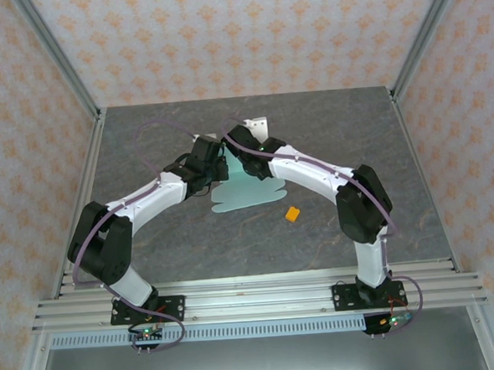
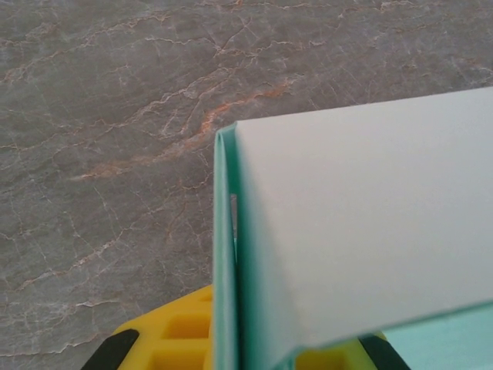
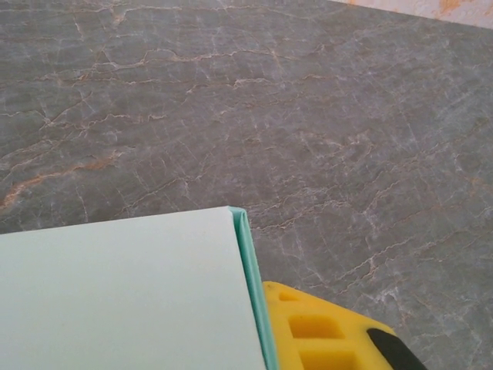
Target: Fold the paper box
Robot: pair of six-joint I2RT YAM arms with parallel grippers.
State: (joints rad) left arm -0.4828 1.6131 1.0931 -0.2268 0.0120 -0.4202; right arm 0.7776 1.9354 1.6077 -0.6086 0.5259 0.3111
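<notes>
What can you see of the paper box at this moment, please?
The paper box is pale mint-green thin card, not yet a box. Its near part lies flat on the grey table, with wavy rounded tabs at the edge. Its far part is raised and creased into a sharp fold, one panel bent over another. The left gripper pinches that fold; the right gripper sits against the raised card's edge.

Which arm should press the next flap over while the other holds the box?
Probably the right. The left gripper is shut on a raised fold of the paper box, so it anchors. The right gripper sits at the same panel's edge, grip unclear, likelier free to push.
</notes>
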